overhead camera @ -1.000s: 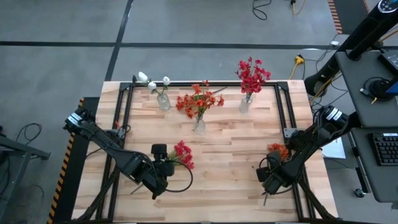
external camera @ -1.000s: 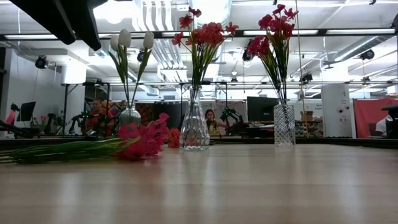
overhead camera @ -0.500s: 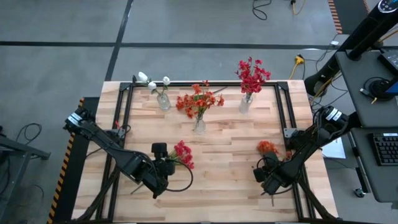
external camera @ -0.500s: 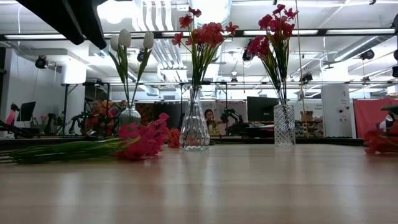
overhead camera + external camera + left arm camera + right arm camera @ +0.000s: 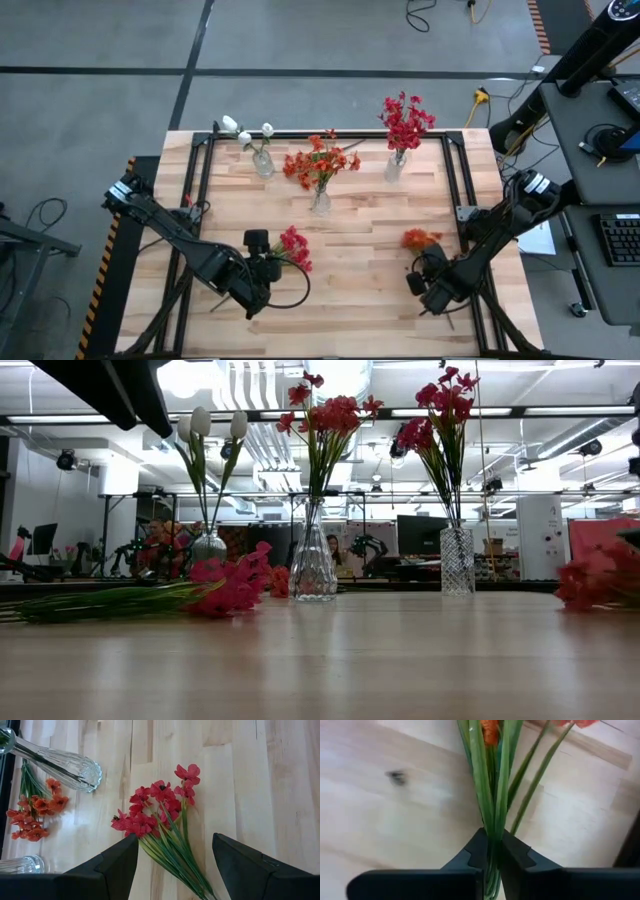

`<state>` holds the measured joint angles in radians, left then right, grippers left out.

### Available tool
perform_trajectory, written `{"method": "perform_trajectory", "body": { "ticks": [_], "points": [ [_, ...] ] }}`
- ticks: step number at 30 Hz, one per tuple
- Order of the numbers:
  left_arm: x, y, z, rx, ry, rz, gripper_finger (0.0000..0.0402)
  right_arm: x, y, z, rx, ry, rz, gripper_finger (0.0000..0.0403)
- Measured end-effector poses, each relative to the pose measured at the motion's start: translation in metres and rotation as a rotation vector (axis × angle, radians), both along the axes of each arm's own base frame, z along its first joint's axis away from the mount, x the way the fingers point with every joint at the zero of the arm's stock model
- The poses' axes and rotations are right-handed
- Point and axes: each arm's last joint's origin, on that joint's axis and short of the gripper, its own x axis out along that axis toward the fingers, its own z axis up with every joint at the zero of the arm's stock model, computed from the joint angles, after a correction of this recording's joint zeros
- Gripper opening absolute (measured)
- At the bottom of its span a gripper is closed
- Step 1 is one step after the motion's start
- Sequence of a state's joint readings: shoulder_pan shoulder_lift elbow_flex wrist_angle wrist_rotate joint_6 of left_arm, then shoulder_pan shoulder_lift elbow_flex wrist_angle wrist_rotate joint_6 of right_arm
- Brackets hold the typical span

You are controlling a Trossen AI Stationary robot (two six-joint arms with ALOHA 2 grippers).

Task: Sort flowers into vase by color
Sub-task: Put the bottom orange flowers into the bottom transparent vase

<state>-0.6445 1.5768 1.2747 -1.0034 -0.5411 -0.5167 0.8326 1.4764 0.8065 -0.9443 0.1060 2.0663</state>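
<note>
left gripper [image 5: 268, 268]: near-left part of table, fingers spread wide either side of the red spray, nothing pinched; left wrist view shows both dark fingers [image 5: 112, 867] clear of the stems
red spray [image 5: 293, 247]: lying flat on the wood, blooms pointing toward table centre, stems running back between the left fingers
white vase [image 5: 263, 163]: far left of the back row, white blooms in it, upright
orange vase [image 5: 320, 200]: middle, a bit nearer than the other two, orange blooms in it, upright
red vase [image 5: 395, 166]: far right of the back row, red blooms in it, upright
orange spray [image 5: 420, 239]: near-right part of table, blooms ahead of the right gripper, toward centre
right gripper [image 5: 428, 276]: closed on the orange spray's green stems [image 5: 492, 785], clamped low on the stems, well back from the blooms
step in hand: likely grasp just made on orange spray, lift and carry to orange vase next
do it well: lift straight up so blooms clear the wood; bring stem ends over the vase mouth near vertical; go slow, narrow glass vase looks easy to tip; avoid snagging blooms already in it
left arm: probably waits over red spray, keep it out of right arm's path
table [image 5: 370, 300]: pale butcher-block planks, dark metal frame round the edges
room: grey floor, cables, desk with keyboard at far right; low view shows ceiling lights, monitors and equipment behind the vases
</note>
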Motion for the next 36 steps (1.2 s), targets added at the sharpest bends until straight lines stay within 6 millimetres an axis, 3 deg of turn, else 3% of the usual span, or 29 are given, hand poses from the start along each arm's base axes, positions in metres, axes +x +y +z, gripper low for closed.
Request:
{"method": "perform_trajectory", "body": {
  "ticks": [8,19,27,31,36],
  "points": [
    [0.003,-0.002,0.001,-0.014,-0.025,-0.011,0.0237,0.023,0.012,0.045,-0.115,-0.336,0.120,0.0019],
    [0.011,-0.007,0.005,-0.010,-0.100,-0.090,0.0237,0.051,0.021,0.105,-0.616,-0.746,0.383,0.0018],
    [0.012,-0.004,0.007,0.077,-0.160,-0.047,0.0237,0.075,0.016,0.125,-0.924,-0.793,0.444,0.0018],
    [0.015,-0.004,0.007,0.067,-0.163,-0.068,0.0237,0.095,0.008,0.130,-0.922,-0.737,0.515,0.0018],
    [0.027,-0.015,0.014,0.029,-0.247,-0.256,0.0237,0.123,-0.006,0.140,-0.884,-0.716,0.660,0.0018]
  ]
}}
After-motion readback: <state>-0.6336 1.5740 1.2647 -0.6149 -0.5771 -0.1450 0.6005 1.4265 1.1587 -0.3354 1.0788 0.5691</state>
